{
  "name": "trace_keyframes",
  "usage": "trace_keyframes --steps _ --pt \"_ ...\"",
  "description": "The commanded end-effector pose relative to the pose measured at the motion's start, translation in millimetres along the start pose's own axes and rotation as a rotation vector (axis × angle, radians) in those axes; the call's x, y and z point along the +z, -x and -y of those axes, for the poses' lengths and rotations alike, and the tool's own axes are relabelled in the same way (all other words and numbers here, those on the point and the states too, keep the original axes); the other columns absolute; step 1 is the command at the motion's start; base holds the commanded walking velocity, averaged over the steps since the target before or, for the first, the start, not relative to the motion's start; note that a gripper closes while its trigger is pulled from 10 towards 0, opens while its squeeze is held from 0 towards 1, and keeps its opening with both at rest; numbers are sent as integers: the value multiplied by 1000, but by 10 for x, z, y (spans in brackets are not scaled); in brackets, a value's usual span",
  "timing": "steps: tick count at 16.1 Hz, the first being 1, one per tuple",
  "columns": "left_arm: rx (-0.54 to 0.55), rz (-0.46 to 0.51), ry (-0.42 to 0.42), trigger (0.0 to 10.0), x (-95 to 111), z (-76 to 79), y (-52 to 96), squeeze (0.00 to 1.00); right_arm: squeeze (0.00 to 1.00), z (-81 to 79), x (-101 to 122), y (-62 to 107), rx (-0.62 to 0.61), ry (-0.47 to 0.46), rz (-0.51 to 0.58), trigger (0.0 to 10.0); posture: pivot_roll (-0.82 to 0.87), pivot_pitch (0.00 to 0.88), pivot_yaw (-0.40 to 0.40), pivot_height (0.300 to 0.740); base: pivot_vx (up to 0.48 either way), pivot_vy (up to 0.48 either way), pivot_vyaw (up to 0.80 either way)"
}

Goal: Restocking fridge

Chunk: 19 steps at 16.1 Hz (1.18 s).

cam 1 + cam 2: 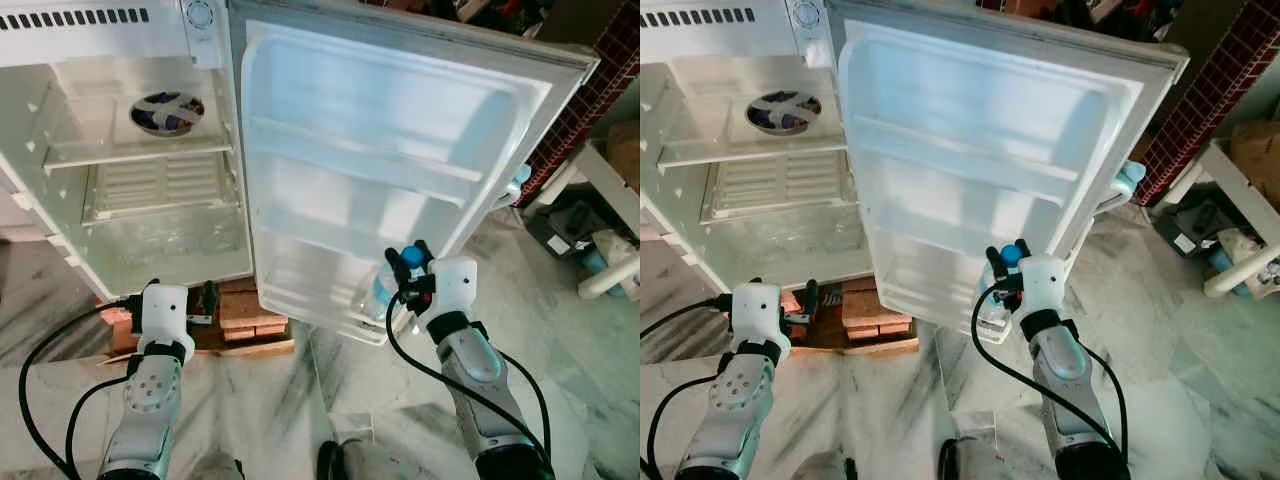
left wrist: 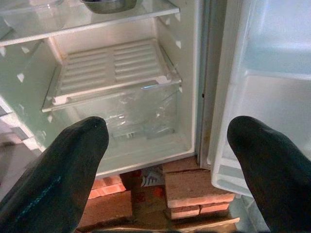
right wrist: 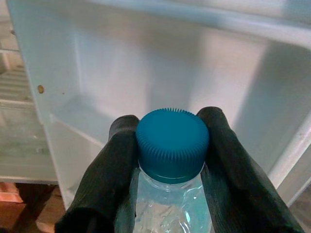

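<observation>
Right gripper (image 3: 170,160): clamped on the neck of a clear water bottle (image 1: 385,290), black fingers (image 3: 114,170) pressed to either side just under the blue cap (image 3: 172,143).
Water bottle: held upright at the lower part of the open fridge door (image 1: 390,140), right against the front of the bottom door shelf (image 1: 320,305); whether its base sits inside that shelf, cannot tell.
Fridge door: swung wide open, inner white liner facing out, with an upper door rail (image 1: 360,160) crossing it above the bottle.
Left gripper (image 2: 165,160): fingers spread well apart, nothing between them, held low before the fridge cabinet (image 1: 120,170), near the bricks.
Fridge interior: glass shelf (image 1: 140,150) carrying a round metal bowl (image 1: 166,112); below it a white slatted cover (image 2: 112,68) over a clear crisper drawer (image 2: 131,114).
Under the fridge: red bricks (image 2: 194,189) stacked as a base, showing beneath the cabinet and the door's lower edge.
Floor: grey-veined marble (image 1: 270,410).
Far right: clutter of a dark bag (image 1: 575,225), white pipes (image 1: 610,275) and a brick-pattern wall (image 1: 590,90), just beyond the door.
Cables: black leads (image 1: 45,350) looping from both wrists.
</observation>
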<state>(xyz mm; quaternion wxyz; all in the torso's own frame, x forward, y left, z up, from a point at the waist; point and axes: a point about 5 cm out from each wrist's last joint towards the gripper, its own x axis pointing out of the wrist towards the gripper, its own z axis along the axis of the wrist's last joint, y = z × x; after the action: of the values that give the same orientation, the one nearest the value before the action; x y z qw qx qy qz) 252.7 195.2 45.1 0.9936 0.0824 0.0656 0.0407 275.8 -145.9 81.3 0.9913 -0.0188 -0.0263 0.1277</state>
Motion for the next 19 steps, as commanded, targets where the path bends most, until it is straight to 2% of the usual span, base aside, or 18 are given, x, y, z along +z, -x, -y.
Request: trace_keyframes --steps 1,5,9,16,19 --pt "4 -20 -9 10000 -41 8 15 0 0 -12 52 -5 9 -2 24 10000 86 108 -79 668 0 0 0" --pt "10 -21 -9 10000 -41 6 13 0 0 -18 52 -6 17 1 23 10000 86 109 -79 629 0 0 0" --pt "44 -22 -26 10000 -39 -10 10 0 0 -21 49 -10 24 -3 19 10000 85 112 -80 629 0 0 0" --pt "52 -3 -22 10000 11 3 -24 0 0 -42 65 -118 47 -4 29 10000 85 106 -78 629 0 0 0" --pt "51 0 -24 10000 13 -1 -24 0 0 -55 57 -111 50 -4 35 10000 85 105 -78 629 0 0 0"
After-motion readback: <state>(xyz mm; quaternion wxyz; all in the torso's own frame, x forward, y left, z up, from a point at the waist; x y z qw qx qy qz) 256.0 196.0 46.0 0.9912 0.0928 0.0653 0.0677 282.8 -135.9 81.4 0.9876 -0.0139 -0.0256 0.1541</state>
